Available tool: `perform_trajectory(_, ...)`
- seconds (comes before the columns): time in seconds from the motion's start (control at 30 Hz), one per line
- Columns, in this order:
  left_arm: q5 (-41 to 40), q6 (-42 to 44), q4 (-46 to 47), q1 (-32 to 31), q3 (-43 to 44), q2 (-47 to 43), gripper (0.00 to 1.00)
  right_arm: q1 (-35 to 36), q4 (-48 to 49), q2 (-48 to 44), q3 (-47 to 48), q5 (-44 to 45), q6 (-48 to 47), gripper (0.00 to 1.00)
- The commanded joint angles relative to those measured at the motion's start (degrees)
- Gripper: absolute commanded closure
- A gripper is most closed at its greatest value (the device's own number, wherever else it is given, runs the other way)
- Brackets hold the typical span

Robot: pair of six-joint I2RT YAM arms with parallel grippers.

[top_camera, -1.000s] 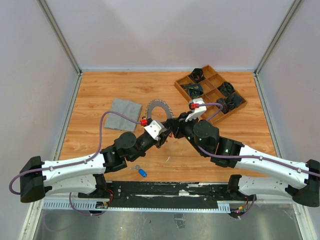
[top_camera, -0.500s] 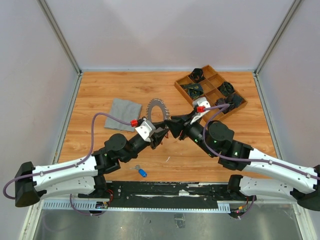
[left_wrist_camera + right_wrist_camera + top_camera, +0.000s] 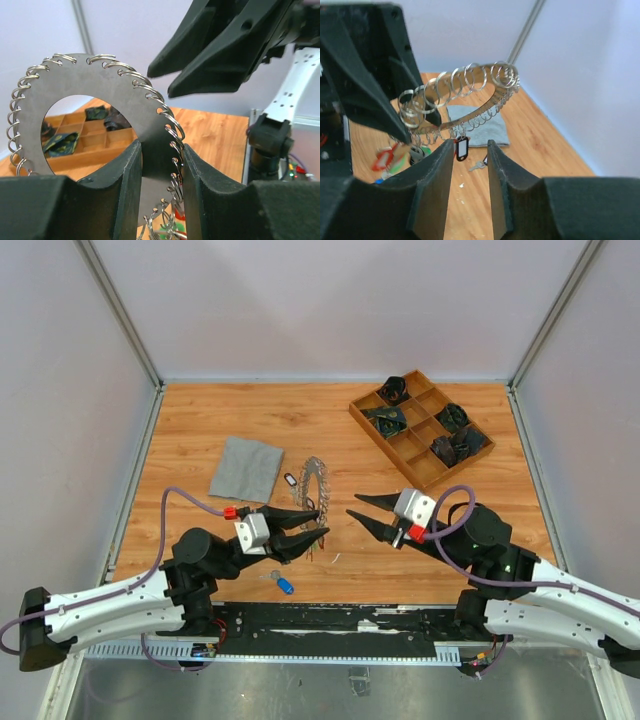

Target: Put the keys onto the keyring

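The left gripper (image 3: pixel 320 522) clamps its black fingers (image 3: pixel 120 190) on the flat grey metal keyring (image 3: pixel 45 95), edge-up over the table, with tagged keys (image 3: pixel 462 149) dangling from it. The right gripper (image 3: pixel 358 508) faces it, fingers apart and empty. One grey cloth square (image 3: pixel 247 468), one wooden compartment tray (image 3: pixel 408 448) and one loose blue-tagged key (image 3: pixel 284 585) lie around. Both arms reach high and inward.

No writing, number or brand can be read in any view. The key tags (image 3: pixel 462 149) look blank or are too small to tell.
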Motion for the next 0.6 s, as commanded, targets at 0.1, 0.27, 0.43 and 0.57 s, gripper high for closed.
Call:
perform_trajectory(0.1, 7.19, -2.68, 8.14, -0.29, -0.28, -3.23, 0.96, 0.41, 4.66, -0.1, -2.41, -13.12, -19.64, 0.73)
perform_trajectory(0.27, 5.6, -4.9, 10.15, -0.22, -0.28, -2.88, 1.0, 0.49, 11.88, 1.72, -4.75, -14.94, -29.05, 0.75)
perform_trajectory(0.43, 2.09, -8.36, 13.1, -0.26, -0.97, -2.87, 0.99, 0.49, 19.18, 3.89, -6.76, -12.57, -36.45, 0.69)
perform_trajectory(0.57, -0.34, -10.69, 15.33, -0.25, -1.65, -2.65, 1.0, 0.5, 27.66, 6.05, -8.46, -10.5, -38.39, 0.64)
